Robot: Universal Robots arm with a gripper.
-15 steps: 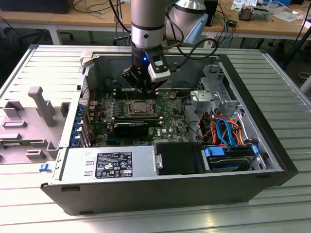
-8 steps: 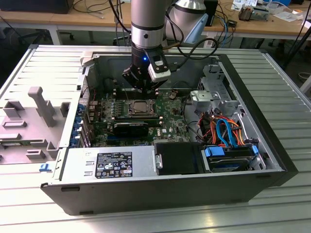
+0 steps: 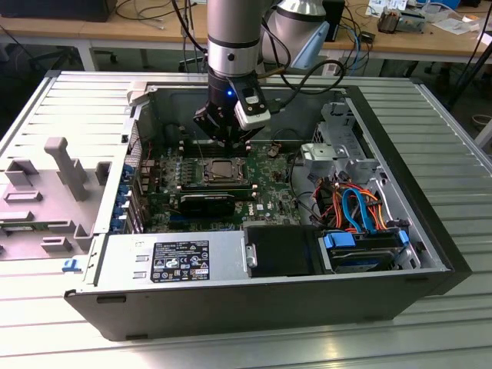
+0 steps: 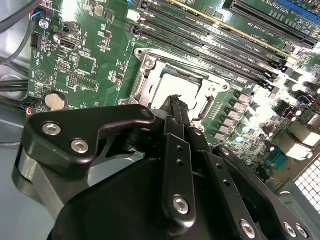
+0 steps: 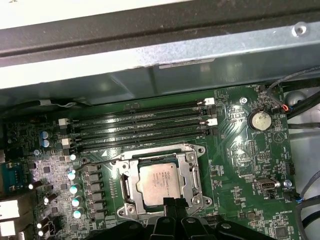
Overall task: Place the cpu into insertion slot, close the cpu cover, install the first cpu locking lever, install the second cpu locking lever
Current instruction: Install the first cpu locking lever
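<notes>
My claw [image 5: 175, 202] is pinched shut, empty, tips right at the cover [image 5: 193, 171] edge; the cpu [image 5: 159, 181] sits framed just beyond my tips.

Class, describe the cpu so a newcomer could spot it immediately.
Inside the open computer case, find the green motherboard. Beside its long black memory slots lies the silver cpu cover; the cpu is the dull flat metal square framed in its cut-out.

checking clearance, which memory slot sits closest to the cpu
The memory slot running directly alongside the cpu cover's edge; the other three on that side lie beyond it, toward the case wall.
</notes>
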